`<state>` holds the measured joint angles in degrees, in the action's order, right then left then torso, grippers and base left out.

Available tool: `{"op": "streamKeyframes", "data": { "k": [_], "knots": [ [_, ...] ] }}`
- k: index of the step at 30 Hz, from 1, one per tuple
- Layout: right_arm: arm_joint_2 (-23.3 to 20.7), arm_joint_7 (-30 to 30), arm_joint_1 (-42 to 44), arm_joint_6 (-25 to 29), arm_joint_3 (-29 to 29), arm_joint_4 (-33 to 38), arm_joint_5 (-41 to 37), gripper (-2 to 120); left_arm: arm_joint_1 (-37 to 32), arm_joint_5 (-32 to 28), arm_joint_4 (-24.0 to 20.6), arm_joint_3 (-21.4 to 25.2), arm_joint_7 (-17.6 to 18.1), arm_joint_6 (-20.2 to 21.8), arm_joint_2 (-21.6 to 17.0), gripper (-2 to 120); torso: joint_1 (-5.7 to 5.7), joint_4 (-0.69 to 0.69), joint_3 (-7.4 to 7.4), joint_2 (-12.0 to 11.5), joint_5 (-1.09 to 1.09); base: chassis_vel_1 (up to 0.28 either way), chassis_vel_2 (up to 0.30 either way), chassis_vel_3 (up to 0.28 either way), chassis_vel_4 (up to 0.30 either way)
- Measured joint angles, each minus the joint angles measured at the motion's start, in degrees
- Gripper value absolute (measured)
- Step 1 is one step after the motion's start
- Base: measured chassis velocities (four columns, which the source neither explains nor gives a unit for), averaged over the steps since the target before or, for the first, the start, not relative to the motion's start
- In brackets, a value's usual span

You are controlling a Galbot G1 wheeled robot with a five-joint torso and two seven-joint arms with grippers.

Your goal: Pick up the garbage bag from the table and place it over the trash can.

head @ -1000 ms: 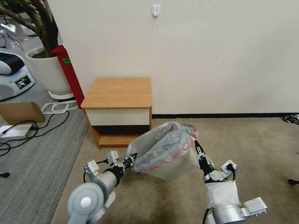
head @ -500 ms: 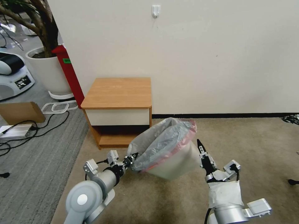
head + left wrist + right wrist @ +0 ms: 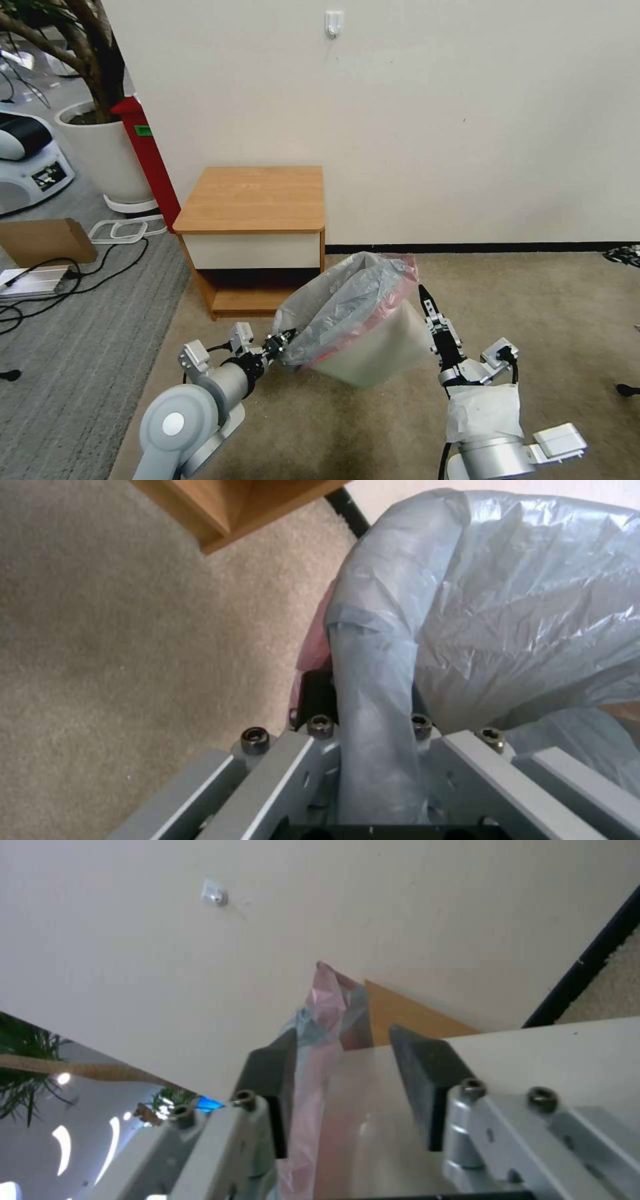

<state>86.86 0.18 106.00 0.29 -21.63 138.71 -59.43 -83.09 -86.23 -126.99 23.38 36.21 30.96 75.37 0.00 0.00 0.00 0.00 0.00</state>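
Note:
The trash can stands tilted on the beige carpet in front of the table. The garbage bag is draped over its mouth, grey and crinkled, with the pinkish-red band along the near right side. My left gripper is at the bag's near left edge, shut on a fold of the garbage bag that runs between its fingers. At the bin's right side, my right gripper is open. Its two black pads straddle the bag's pink rim and the bin wall.
A red cabinet and a large white plant pot stand left of the table. A cardboard box and cables lie on the grey carpet at left. Open beige carpet stretches to the right.
The bin with the bag has tipped more, and the bag's mouth stands higher. My right gripper drew back slightly, then rose along the bin's right side. The left gripper has held still.

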Motion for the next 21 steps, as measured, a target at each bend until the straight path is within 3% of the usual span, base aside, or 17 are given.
{"op": "streamKeyframes", "data": {
  "k": [12,21],
  "knots": [
    [0.4,-0.5,0.3,0.0,0.5,0.6,2.2,87,0.6,0.2,-0.2,-1.2,1.0,-0.1,0.3,3,0.00,0.00,0.00,0.0,0.00,0.000,0.000,0.000,0.000],
    [0.6,-0.8,0.4,0.0,0.9,0.5,2.7,58,0.6,2.7,0.1,-2.5,1.1,-0.6,0.5,3,0.00,0.00,0.00,0.0,0.00,0.000,0.000,0.000,0.000]
  ]
}}
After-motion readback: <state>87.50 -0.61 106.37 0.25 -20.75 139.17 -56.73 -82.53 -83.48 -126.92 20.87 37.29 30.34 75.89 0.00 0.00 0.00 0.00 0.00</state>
